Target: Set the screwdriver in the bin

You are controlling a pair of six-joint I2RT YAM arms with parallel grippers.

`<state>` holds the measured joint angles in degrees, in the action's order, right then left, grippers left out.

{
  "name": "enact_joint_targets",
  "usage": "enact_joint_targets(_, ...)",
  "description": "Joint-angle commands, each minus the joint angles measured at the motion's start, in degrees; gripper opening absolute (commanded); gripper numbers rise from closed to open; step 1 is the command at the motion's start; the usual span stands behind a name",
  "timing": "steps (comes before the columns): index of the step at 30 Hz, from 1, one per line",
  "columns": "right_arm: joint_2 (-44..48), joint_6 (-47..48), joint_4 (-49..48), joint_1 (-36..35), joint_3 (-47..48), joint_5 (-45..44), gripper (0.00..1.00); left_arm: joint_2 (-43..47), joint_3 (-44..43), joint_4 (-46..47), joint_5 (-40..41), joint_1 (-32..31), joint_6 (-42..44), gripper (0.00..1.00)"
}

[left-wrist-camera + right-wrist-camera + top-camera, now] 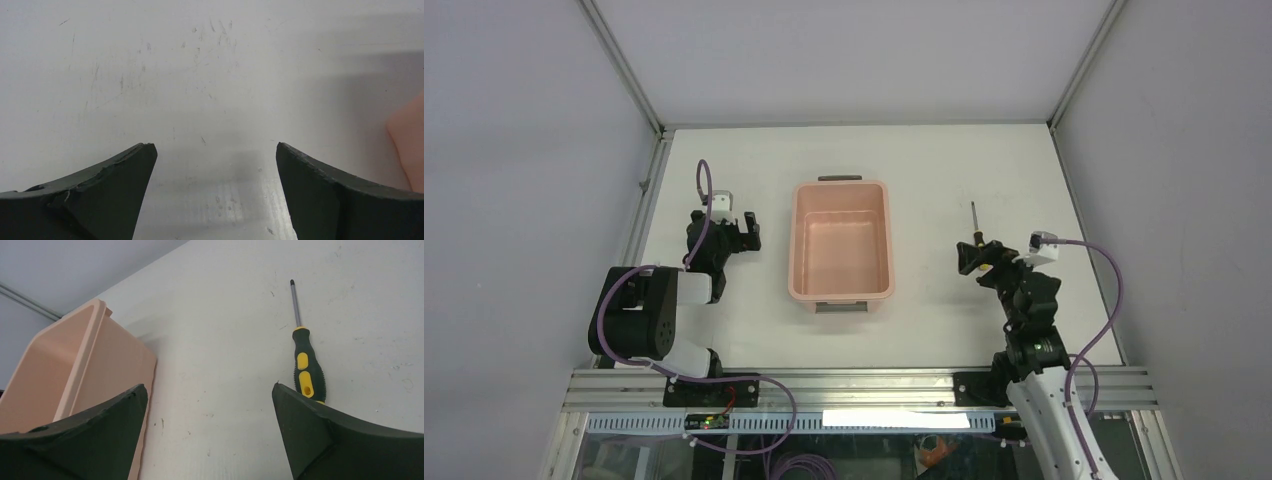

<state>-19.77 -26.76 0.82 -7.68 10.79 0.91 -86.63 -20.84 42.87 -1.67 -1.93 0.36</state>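
1. Small slim screwdriver (pixel 973 218), black-and-yellow handle, thin dark metal shaft. You will find it lying flat on the white table (pixel 924 330), to the right of the tub and well apart from it. The shaft points toward the far edge. In your right wrist view the screwdriver (pixel 307 371) lies off to the right side, and its handle butt passes behind the right-hand finger. That finger does not touch it.

2. Salmon-pink rectangular plastic bin (pixel 796 240), rounded corners, a small grey handle at each short end. It stands upright near the middle of the table with its long sides running near to far, and you can see nothing inside it. The bin (pixel 90 355) fills the left of your right wrist view. One pink corner of the bin (pixel 411 137) shows at the right edge of your left wrist view.

3. Right gripper (pixel 974 252), black, two fingers. It sits well above the handle end of the screwdriver. Seen from its own camera, the right gripper (pixel 210 390) has its jaws spread wide with only bare table between them, and it holds nothing.

4. Left gripper (pixel 742 228), black, two fingers. It sits to the left of the bin, near it but not touching. From its own camera, the left gripper (pixel 215 150) has its jaws spread wide over scuffed white table, gripping nothing.

5. Purple cable (pixel 1104 260), looping from each wrist back to the near edge.
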Motion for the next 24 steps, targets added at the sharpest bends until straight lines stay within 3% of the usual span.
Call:
enact_joint_targets(1, 5.79, 0.69, 4.13, 0.32, -0.23, -1.47, 0.99, 0.28, -0.96, 3.62, -0.60, -0.55, -0.89, 0.99)
enact_joint_targets(6, 10.84, 0.34, 5.22, 0.30, 2.25, -3.36, 0.99, 0.24, -0.96, 3.64, -0.60, -0.60, -0.89, 0.99)
enact_joint_targets(10, 6.65, 5.01, 3.66, 0.31, 10.71, 1.55, 0.99, 0.28, -0.96, 3.63, -0.55, -0.56, -0.89, 0.99)
enact_joint_targets(13, -6.28, 8.20, 12.26, 0.32, 23.02, 1.78, 0.97, 0.26, -0.96, 3.62, -0.61, -0.59, -0.89, 0.99)
enact_joint_targets(18, -33.59, 11.07, 38.55, 0.35, 50.11, -5.59, 0.96, 0.24, -0.96, 3.64, -0.57, -0.56, -0.89, 0.99)
enact_joint_targets(24, -61.63, 14.63, 57.22, 0.73, 69.58, -7.91, 0.96, 0.27, -0.96, 3.64, -0.61, -0.60, -0.89, 0.99)
